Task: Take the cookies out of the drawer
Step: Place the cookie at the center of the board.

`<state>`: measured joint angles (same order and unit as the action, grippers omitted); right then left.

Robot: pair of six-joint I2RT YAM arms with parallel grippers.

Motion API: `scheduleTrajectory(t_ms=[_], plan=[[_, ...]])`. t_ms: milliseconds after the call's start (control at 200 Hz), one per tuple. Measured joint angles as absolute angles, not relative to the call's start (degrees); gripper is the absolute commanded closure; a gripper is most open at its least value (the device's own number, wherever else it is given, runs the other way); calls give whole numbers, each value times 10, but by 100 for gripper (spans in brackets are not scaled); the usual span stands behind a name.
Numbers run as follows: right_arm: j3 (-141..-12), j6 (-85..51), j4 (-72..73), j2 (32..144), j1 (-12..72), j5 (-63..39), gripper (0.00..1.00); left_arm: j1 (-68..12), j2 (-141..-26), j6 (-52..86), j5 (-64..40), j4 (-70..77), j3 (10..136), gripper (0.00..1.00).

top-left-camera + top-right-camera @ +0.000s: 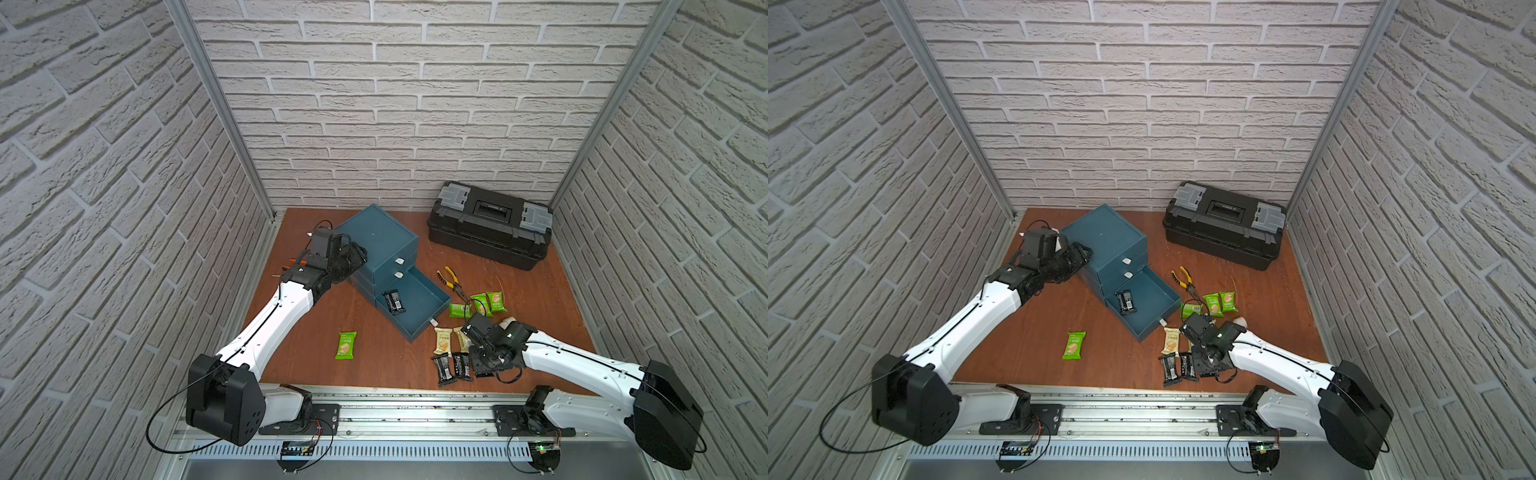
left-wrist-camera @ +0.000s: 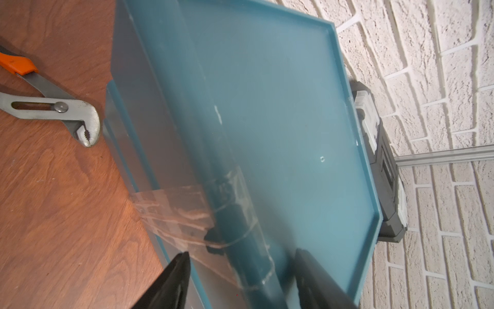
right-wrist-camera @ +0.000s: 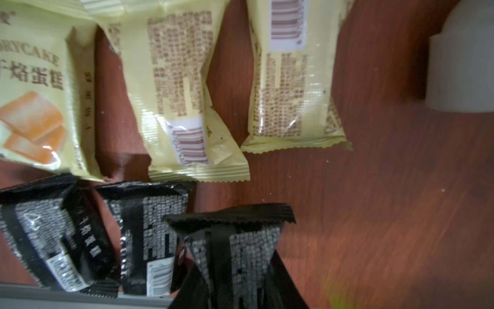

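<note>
Pinched in the right gripper (image 3: 235, 283), the black packet (image 3: 235, 240) should be released low and flat; whether the left gripper (image 2: 240, 267) clamps the cabinet (image 2: 267, 107) cannot be told.

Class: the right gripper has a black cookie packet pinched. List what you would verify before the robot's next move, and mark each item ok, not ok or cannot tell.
1. Right gripper shut on the held black packet: ok.
2. Held black packet clear of the drawer: ok.
3. Bare table beside it for a release: ok.
4. Drawer standing open: ok.
5. Drawer emptied: not ok; the remaining black packet lies inside.
6. Left gripper bracing the cabinet: cannot tell; its jaws straddle the cabinet's top edge, contact unclear.
</note>
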<state>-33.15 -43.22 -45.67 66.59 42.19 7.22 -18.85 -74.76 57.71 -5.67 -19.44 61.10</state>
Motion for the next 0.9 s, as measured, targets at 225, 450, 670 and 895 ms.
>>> scheduleTrajectory(t_ms=[225, 450, 670, 895], plan=[[-312, -448, -425, 676, 422, 66, 61, -189, -748, 577, -57, -194, 611, 34], [-312, -452, -431, 667, 422, 73, 52, -189, -748, 577, -57, -194, 611, 34], [-359, -431, -495, 618, 422, 93, 47, -189, -748, 577, -57, -194, 611, 34], [-440, -358, -495, 587, 422, 106, 46, -189, -748, 577, -57, -194, 611, 34]])
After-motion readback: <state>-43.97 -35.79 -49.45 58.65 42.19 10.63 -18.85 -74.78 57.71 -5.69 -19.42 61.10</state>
